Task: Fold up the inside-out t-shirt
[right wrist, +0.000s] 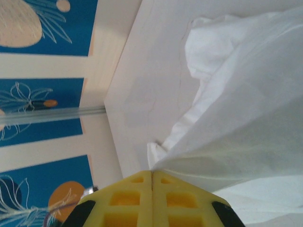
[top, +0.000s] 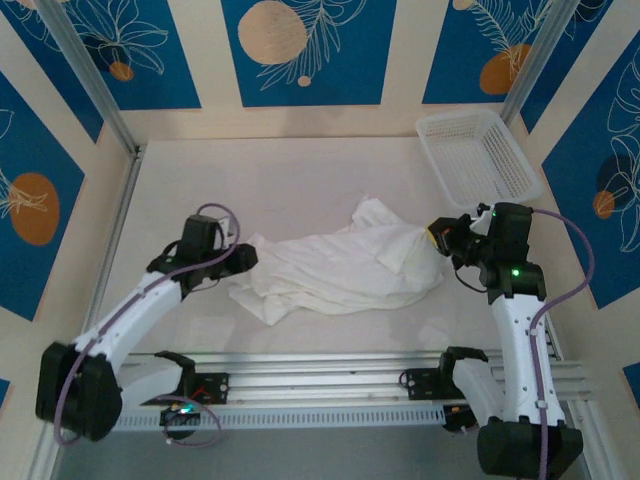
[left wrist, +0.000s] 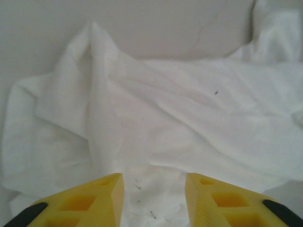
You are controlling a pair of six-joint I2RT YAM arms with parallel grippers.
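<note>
Left hand (left wrist: 154, 182): closest to my lens. The yellow fingers stand apart with nothing clamped, and crumpled white cloth lies under and between them.
Right hand (right wrist: 152, 171): fingers pressed together and pinched on an edge of the cloth, which fans away from the tips and is raised high off the bench.
Step in hand: as I judge it, I am spreading the heap flat before any fold. My left side needs a fresh hold.
Doing it well: I would take one thin edge or corner near my left fingers, not the thick bunch. With the right pinch kept firm, I would draw the two hands apart, low over the bench, so the ridges drag out.
Risk: if I grab doubled layers, the twist gets locked in.
Bench (top: 300, 170): pale, with open room behind the heap for spreading.
Inside-out t-shirt (top: 340, 265): it lies mid-bench and stretches between my two hands. It is well apart from the mesh basket (top: 480, 150) at the far right corner.
Cloth: plain white and thin, bunched in long ridges with layers doubled over. I cannot pick out the collar, sleeves or hem.
Peaked fold (left wrist: 92, 52): it stands up at the left end.
Specks (left wrist: 216, 92): a few tiny dark flecks sit on the fabric.
</note>
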